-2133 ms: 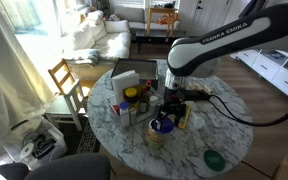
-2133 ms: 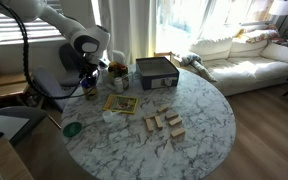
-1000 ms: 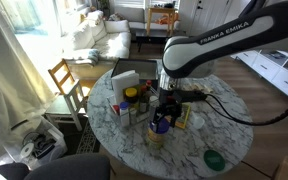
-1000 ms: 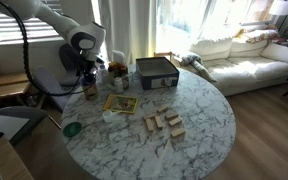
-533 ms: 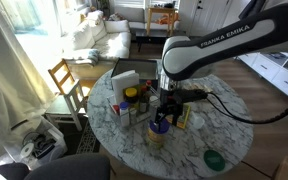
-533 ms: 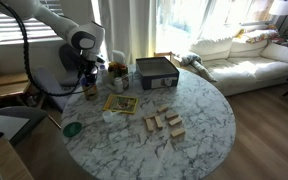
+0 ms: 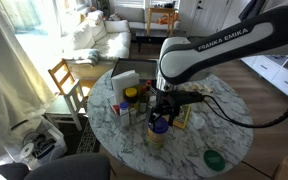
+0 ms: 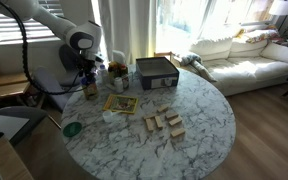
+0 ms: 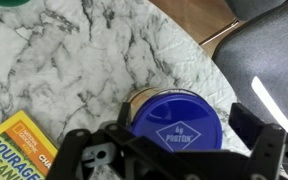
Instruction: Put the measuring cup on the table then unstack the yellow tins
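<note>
The blue measuring cup sits in the top of the stacked yellow tins, near the edge of the marble table (image 9: 94, 50). A white "protein" logo shows on it. My gripper (image 9: 172, 142) hangs right above it, open, one finger on each side, with a gap showing at the right finger. In both exterior views the gripper (image 7: 161, 110) (image 8: 87, 75) is over the cup and the tins (image 7: 156, 138) (image 8: 90, 92).
A yellow book (image 9: 14, 150) (image 8: 121, 103) lies beside the tins. A flat green disc (image 7: 215, 158) (image 8: 72, 128), wooden blocks (image 8: 162, 124), a dark box (image 8: 156, 72) and a yellow-capped jar (image 7: 131, 97) are on the table. A grey chair (image 9: 264, 60) stands past the table edge.
The arm has shifted slightly sideways over the tins. The gripper stays above the cup. Cup and tins have not visibly moved.
</note>
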